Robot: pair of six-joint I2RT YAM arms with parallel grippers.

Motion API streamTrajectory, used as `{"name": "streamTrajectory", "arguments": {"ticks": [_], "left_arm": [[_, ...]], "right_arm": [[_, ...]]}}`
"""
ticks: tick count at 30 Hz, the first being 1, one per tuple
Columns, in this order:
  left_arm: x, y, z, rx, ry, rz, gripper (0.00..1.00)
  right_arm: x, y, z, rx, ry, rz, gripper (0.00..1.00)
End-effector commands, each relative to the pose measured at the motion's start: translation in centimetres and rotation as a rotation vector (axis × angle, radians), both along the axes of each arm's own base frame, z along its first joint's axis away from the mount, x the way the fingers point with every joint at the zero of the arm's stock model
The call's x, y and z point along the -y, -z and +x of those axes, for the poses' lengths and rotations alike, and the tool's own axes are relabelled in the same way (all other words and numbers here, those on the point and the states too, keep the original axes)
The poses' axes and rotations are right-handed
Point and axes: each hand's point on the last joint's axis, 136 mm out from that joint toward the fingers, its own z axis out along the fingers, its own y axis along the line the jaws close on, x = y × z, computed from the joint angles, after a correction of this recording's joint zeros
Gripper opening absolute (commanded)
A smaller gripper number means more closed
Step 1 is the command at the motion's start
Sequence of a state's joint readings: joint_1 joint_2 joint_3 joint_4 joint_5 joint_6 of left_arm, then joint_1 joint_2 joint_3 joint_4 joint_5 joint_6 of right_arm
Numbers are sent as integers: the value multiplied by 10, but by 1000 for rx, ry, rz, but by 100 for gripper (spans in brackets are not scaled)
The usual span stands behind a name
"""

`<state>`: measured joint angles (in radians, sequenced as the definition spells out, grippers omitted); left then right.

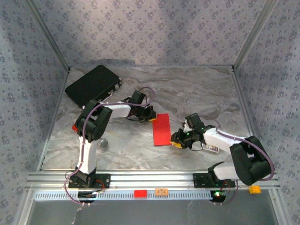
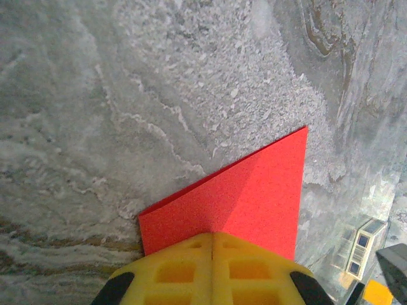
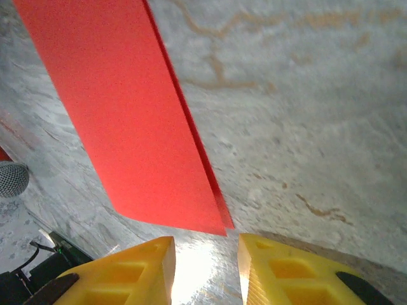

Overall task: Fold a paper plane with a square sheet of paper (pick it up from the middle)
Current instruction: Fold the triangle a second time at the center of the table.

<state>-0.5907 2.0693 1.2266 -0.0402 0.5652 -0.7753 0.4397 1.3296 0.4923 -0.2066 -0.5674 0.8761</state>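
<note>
Left pincer (image 2: 212, 236) clamped shut on one edge of the red sheet of paper (image 1: 161, 129). The sheet lies as a long rectangle on the grey table (image 1: 201, 93), between my two arms. Right pincer (image 3: 206, 248) narrowly parted, gripping nothing, just off the sheet's near corner.

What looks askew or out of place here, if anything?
The folded red paper is slightly askew: its two layers do not line up, a thin strip of the lower one showing along the long edge and near corner. The left gripper is shut on one edge. Nothing looks spilled or torn.
</note>
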Motion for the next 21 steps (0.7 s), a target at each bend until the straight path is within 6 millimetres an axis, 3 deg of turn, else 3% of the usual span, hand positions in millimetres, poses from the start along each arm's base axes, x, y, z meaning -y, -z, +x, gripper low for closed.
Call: {"name": "streamTrajectory", "arguments": {"ticks": [1,13,21], "left_arm": [[-15,25,-13,-66,-22,69,4],[-14,26,-13,-70,-20,66,4],[-14,26,-13,-71,-18,62,4]], "right_arm": [[-6,2,-5,-31,2,32,34],[-14,7,1,-29,-9,53,33],[-16,-3,11,23,-3,70,34]]}}
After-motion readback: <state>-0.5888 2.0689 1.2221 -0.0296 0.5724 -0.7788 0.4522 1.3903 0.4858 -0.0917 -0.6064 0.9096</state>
